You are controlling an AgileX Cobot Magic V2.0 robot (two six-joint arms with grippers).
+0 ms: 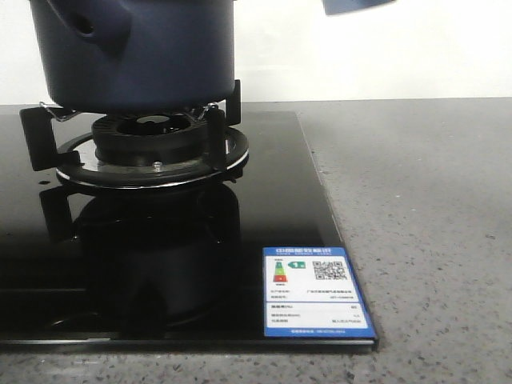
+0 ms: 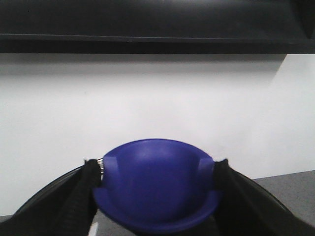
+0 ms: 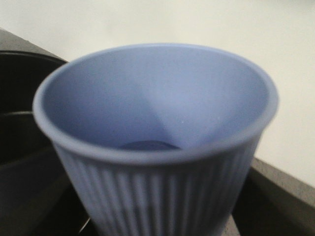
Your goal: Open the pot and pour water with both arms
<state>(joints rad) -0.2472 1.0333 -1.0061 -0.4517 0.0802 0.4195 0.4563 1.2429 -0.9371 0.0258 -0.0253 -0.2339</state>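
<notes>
The dark navy pot (image 1: pixel 136 56) stands on the gas burner (image 1: pixel 152 148) at the far left, its stubby side knob (image 1: pixel 90 24) facing front. My left gripper (image 2: pixel 155 196) is shut on a deep blue dome-shaped lid knob (image 2: pixel 155 182); its dark fingers curve out on both sides. My right gripper (image 3: pixel 157 221) holds a light blue ribbed cup (image 3: pixel 157 123) that fills its view, mouth towards the camera; its fingers are hidden behind the cup. The pot's dark body (image 3: pixel 19 128) lies just beside the cup.
A black glass hob (image 1: pixel 160 264) with a blue-and-white label (image 1: pixel 314 292) covers the left of the grey stone counter (image 1: pixel 432 224). A white wall is behind. A light blue object (image 1: pixel 358 6) hangs at the top edge of the front view, right of the pot.
</notes>
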